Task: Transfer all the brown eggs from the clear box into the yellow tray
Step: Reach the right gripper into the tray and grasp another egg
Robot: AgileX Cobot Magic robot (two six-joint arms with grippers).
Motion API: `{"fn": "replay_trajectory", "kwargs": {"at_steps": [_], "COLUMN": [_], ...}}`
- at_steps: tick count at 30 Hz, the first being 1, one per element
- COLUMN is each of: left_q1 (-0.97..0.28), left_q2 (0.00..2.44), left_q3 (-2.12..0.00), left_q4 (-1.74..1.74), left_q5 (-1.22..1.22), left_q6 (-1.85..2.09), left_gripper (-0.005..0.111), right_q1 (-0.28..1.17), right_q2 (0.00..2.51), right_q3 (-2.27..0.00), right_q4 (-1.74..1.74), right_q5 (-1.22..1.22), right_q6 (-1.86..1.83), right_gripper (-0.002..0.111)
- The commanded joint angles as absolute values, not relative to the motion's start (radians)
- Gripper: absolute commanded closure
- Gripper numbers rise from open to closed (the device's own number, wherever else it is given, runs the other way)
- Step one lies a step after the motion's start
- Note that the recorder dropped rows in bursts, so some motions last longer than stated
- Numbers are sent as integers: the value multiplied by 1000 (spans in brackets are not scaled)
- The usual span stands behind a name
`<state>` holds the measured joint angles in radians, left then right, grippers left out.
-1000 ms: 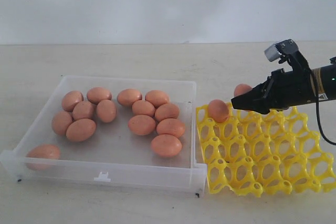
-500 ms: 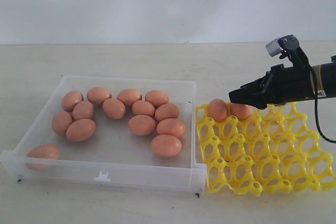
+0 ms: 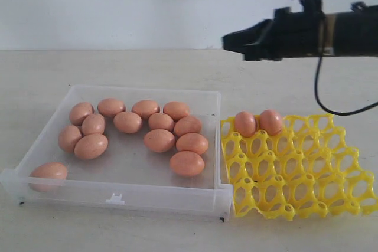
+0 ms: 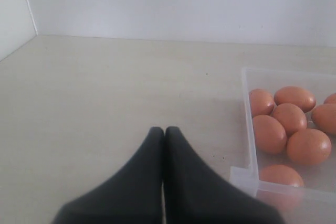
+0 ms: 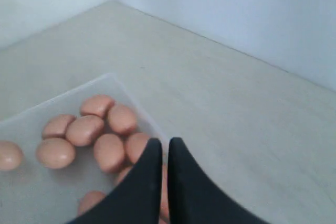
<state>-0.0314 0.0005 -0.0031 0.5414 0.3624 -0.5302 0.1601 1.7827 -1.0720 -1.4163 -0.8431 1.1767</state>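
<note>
Several brown eggs [image 3: 159,140] lie loose in the clear box [image 3: 118,196], with one apart in its near left corner [image 3: 48,171]. Two more eggs [image 3: 245,123] [image 3: 271,121] sit side by side in the far left cups of the yellow tray [image 3: 307,175]. My right gripper [image 3: 227,42] hangs high above the box's far right corner, empty, its fingers nearly touching. The right wrist view has the gripper [image 5: 164,141] over the box wall [image 5: 142,106] and eggs [image 5: 84,129]. My left gripper [image 4: 164,129] is shut and empty above bare table, beside the box [image 4: 247,129]; the exterior view leaves it out.
The box and tray stand side by side on a pale table [image 3: 177,66], with a white wall behind. A black cable [image 3: 322,101] hangs from the right arm over the tray's far side.
My right gripper has risen and swung left away from the tray, leaving a second egg in the cup beside the first. One egg in the box shifted slightly.
</note>
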Motion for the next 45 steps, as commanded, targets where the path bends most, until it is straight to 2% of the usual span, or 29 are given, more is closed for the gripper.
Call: {"fn": "replay_trajectory", "kwargs": {"at_steps": [1,4,5,7,10,11,14,18,21,25,27,40,42,43,45], "left_q1": [-31,-31,-31,-31,-31,-31,-31,-31,-31,-31,-31,-31,-31,-31,-31], "left_q2": [0,0,0,0,0,0,0,0,0,0,0,0,0,0,0], "left_q3": [0,0,0,0,0,0,0,0,0,0,0,0,0,0,0], "left_q4": [546,546,546,546,546,546,546,546,546,546,546,546,546,546,546], "left_q5": [359,359,359,359,359,359,359,359,359,359,359,359,359,359,359], "left_q6": [-530,-530,-530,-530,-530,-530,-530,-530,-530,-530,-530,-530,-530,-530,-530], "left_gripper": [111,111,111,111,111,111,111,111,111,111,111,111,111,111,111], "right_q1": [510,725,769,809,818,808,777,772,772,772,772,772,772,772,772], "right_q2": [1732,1801,1838,1896,1955,1975,2032,2089,2117,2160,2184,2302,2309,2309,2309], "right_q3": [-1145,-1215,-1248,-1315,-1465,-1528,-1695,-1816,-1825,-1825,-1825,-1826,-1826,-1826,-1826], "right_q4": [-1541,-1550,-1531,-1368,-677,-420,71,166,156,100,64,11,11,11,11], "right_q5": [-304,305,422,470,499,582,905,1143,1156,1149,1125,964,959,957,949], "right_q6": [1109,986,928,738,140,-88,-556,-753,-755,-742,-707,-678,-666,-658,-640], "right_gripper": [108,108,108,108,108,108,108,106,89,55,49,49,59,69,96]}}
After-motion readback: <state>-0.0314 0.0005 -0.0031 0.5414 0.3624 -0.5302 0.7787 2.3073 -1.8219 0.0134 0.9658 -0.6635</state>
